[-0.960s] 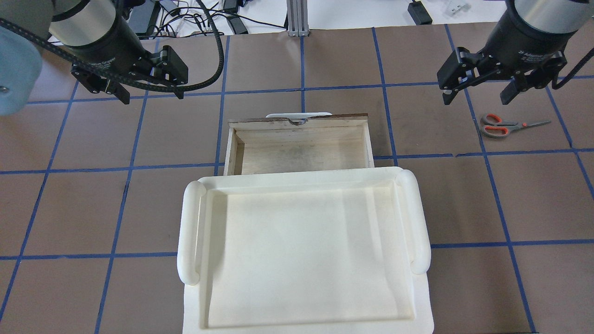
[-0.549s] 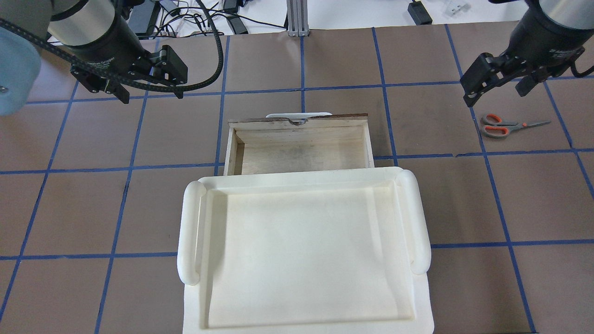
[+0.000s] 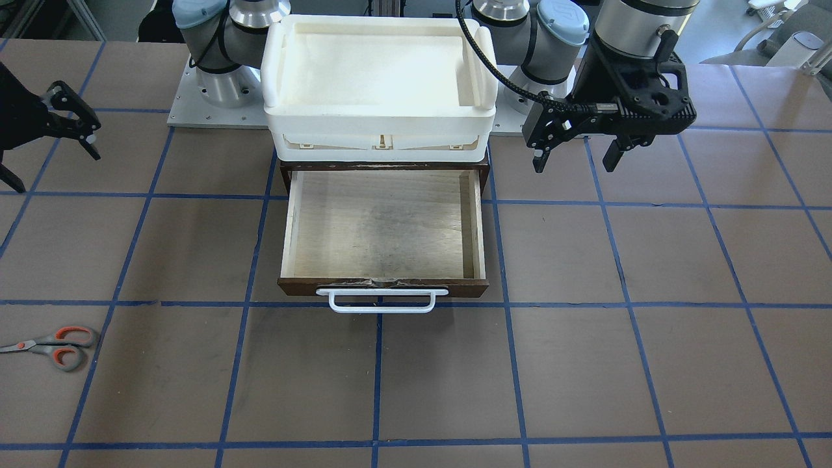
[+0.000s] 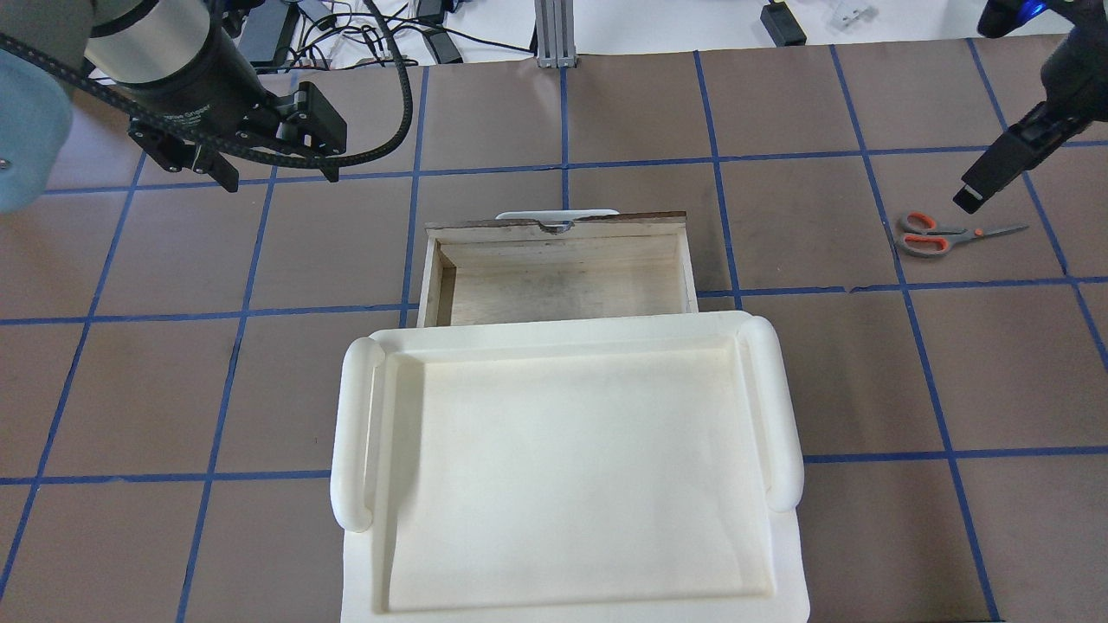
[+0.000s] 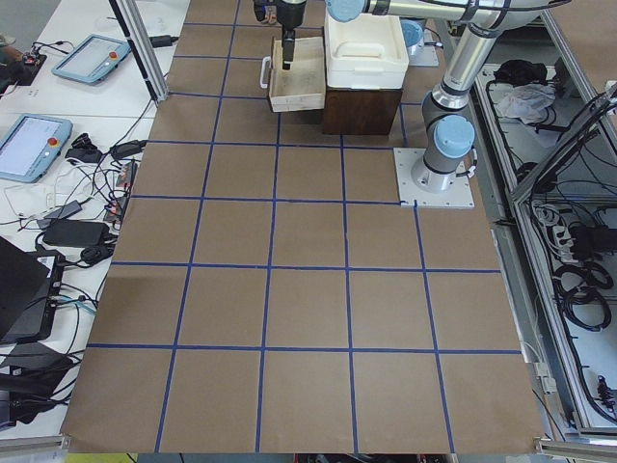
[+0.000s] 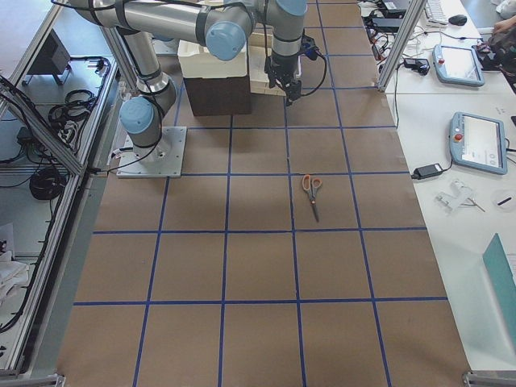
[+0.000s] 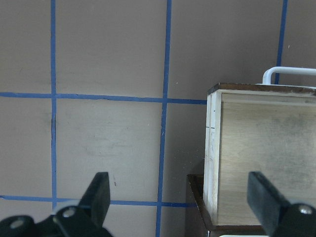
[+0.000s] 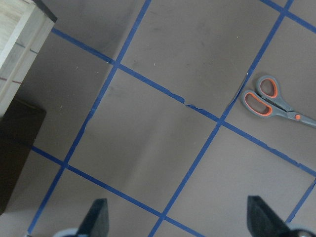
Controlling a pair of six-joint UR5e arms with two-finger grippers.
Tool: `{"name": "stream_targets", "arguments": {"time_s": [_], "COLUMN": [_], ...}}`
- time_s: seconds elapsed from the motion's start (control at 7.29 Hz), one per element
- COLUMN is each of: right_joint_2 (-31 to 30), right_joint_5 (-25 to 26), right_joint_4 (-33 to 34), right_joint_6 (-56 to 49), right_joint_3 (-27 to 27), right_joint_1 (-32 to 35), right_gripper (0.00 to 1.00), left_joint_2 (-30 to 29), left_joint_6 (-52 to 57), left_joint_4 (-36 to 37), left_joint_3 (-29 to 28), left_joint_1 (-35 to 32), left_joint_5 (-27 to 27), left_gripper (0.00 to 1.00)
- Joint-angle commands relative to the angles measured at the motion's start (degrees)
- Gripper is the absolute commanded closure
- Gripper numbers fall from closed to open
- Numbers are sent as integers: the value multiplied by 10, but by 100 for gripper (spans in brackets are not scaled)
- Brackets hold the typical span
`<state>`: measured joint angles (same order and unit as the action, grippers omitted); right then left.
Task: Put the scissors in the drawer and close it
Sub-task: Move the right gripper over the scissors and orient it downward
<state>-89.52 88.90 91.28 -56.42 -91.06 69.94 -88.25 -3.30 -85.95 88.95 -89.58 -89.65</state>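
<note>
The scissors (image 4: pixel 939 235), grey handles with orange-red loops, lie flat on the table at the far right, and also show in the front view (image 3: pixel 55 344) and the right wrist view (image 8: pixel 271 98). The drawer (image 4: pixel 563 281) is pulled open and empty, its white bar handle (image 3: pixel 380 300) on the far side from me. My right gripper (image 4: pixel 969 197) is open and hangs above the table just beyond the scissors, its fingers (image 8: pixel 98 219) spread wide. My left gripper (image 4: pixel 281 177) is open and empty, left of the drawer's far corner.
A white plastic bin (image 4: pixel 355 433) sits on top of the dark cabinet (image 3: pixel 286 179) that holds the drawer, close to my base. The table is brown with blue tape lines. Cables and tablets lie beyond the table's far edge.
My right gripper has swung to the right and turned, from left of the scissors to just beyond them. The left gripper has barely moved. The scissors and drawer have not moved.
</note>
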Motion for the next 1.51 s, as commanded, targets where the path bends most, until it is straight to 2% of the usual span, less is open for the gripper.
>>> {"name": "stream_targets", "arguments": {"time_s": [0.0, 0.27, 0.69, 0.96, 1.23, 1.37], "right_joint_2": [50, 94, 176, 220, 244, 268], "right_joint_5": [14, 15, 12, 44, 46, 69], "right_joint_4": [85, 93, 158, 188, 243, 275], "right_joint_6": [-96, -279, -456, -539, -591, -603], "right_joint_3": [0, 0, 2, 2, 2, 2], "right_joint_1": [-8, -11, -80, -84, -84, -84], "right_gripper": [0, 0, 0, 0, 0, 0], "left_joint_2": [1, 1, 1, 1, -3, -3], "left_joint_6": [4, 7, 6, 8, 22, 22], "left_joint_4": [-2, -2, -2, -3, -4, -6], "left_joint_3": [0, 1, 1, 1, 1, 1], "left_joint_1": [9, 9, 8, 7, 6, 6], "left_joint_5": [2, 4, 4, 3, 1, 0], "left_gripper": [0, 0, 0, 0, 0, 0]}}
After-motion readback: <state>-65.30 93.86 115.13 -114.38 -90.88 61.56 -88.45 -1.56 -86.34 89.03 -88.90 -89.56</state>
